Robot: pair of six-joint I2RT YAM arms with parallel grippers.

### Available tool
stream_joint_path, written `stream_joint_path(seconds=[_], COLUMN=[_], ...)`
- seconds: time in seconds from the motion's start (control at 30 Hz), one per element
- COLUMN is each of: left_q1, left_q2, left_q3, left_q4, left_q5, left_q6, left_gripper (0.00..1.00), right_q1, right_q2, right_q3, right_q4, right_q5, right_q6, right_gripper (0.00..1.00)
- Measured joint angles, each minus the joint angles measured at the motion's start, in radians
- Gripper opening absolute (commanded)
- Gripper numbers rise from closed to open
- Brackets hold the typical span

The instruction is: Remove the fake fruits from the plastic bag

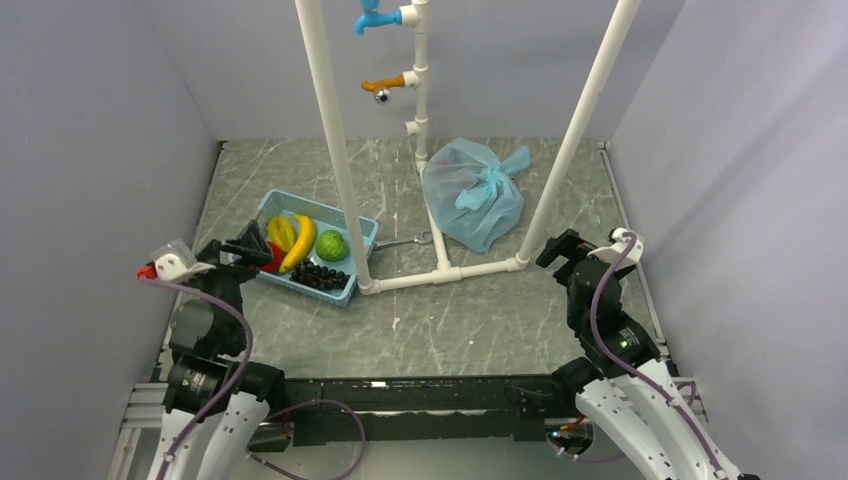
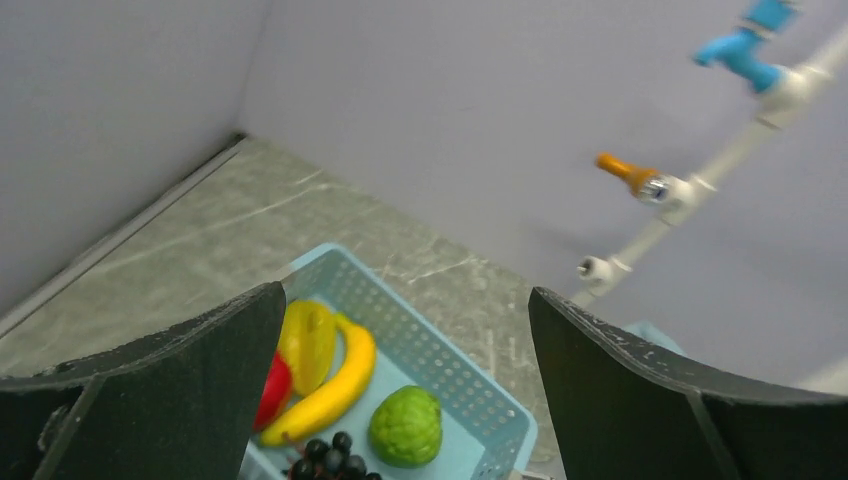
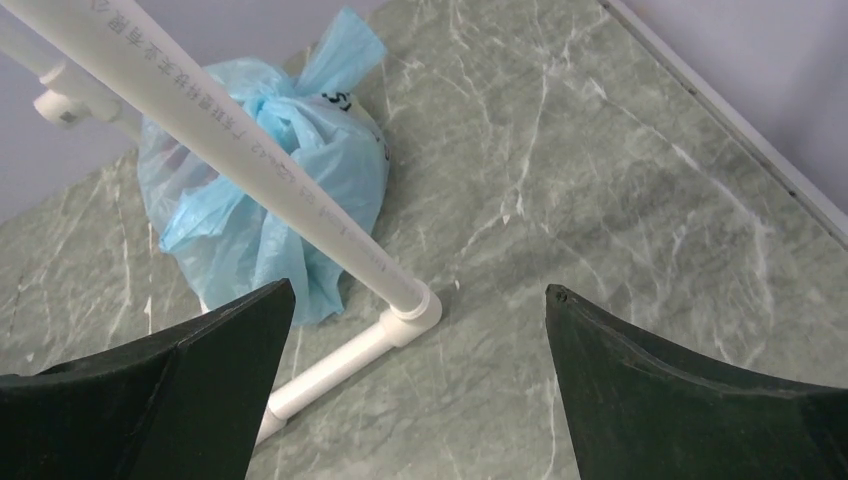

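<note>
The light-blue plastic bag (image 1: 472,195) lies at the back of the table, right of centre, with its handles tied shut. It also shows in the right wrist view (image 3: 260,170), behind a slanting white pipe. The fake fruits inside are hidden; only faint dark shapes show through the film. My right gripper (image 1: 560,248) is open and empty, to the right front of the bag and apart from it; its jaws stand wide in the wrist view (image 3: 418,288). My left gripper (image 1: 255,245) is open and empty, over the left end of a blue basket (image 2: 403,292).
The blue basket (image 1: 320,205) holds a yellow banana, another yellow fruit, a light green fruit (image 1: 331,245), black grapes (image 1: 322,275) and a red piece (image 1: 272,262). A white pipe frame (image 1: 340,150) with a blue and an orange tap stands between basket and bag. Grey walls enclose the table.
</note>
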Motion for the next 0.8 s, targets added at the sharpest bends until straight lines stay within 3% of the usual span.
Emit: stream_joint_path(seconds=[0.2,0.33,0.47,0.6,0.8], left_q1=[0.000,0.000,0.000,0.000,0.000], left_q2=[0.201,0.275,0.263,0.235,0.366], left_q3=[0.201,0.271,0.270,0.246,0.295], left_q4=[-0.366,-0.488,-0.487,-0.419,-0.358], left_q5=[-0.235,-0.220,-0.141,-0.063,0.004], left_q6=[-0.254,-0.212,-0.120,-0.029,0.066], left_gripper=[0.99,0.99,0.99,0.99,0.99], right_q1=[0.000,0.000,0.000,0.022,0.205], right_q2=[0.084,0.077,0.111,0.271,0.545], right_q3=[0.132,0.140,0.134,0.136,0.201], right_q4=[-0.200,-0.219,-0.192,-0.139,-0.087], right_q5=[-0.075,-0.221,-0.397,-0.547,-0.533], right_q6=[0.115,0.090,0.010,-0.039,-0.071], right_gripper=[1.00,1.00,1.00,1.00,0.89])
